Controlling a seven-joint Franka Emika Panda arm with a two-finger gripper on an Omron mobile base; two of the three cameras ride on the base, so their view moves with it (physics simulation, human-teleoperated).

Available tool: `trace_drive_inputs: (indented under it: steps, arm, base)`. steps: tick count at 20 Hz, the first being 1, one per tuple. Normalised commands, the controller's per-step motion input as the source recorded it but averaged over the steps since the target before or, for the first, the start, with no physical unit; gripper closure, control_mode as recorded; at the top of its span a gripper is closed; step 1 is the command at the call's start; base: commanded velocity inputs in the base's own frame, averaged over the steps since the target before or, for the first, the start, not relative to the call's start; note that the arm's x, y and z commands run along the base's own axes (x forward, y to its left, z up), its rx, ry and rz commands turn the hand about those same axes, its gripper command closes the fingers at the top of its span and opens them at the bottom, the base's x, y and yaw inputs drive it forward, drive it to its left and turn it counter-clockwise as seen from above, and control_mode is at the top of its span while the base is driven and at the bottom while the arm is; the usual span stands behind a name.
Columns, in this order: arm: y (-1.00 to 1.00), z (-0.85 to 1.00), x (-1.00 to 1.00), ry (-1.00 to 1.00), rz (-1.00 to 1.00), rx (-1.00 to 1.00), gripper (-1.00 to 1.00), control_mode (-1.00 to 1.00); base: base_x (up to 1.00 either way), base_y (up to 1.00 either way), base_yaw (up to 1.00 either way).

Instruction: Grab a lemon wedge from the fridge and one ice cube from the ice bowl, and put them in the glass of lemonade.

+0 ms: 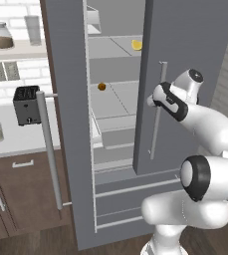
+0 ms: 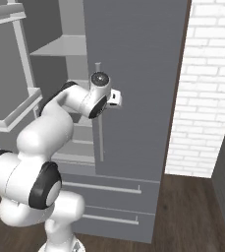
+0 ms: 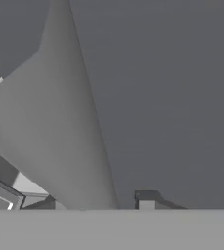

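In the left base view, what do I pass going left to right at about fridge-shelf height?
Toaster → open left fridge door's handle → small orange-brown ball → lemon wedge → right door handle → robot's wrist.
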Motion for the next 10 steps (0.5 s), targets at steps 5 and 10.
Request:
trace_drive_inputs:
  steps: [5, 10]
  arm:
    - [-0.15, 0.00, -0.13, -0.04, 0.00, 0.00, 1.00, -1.00]
    - [-0.96, 0.00, -0.96, -0.26, -0.06, 0.00, 1.00, -1.00]
  base:
    - [0.00, 0.00, 0.00]
    - [0.00, 0.00, 0.00]
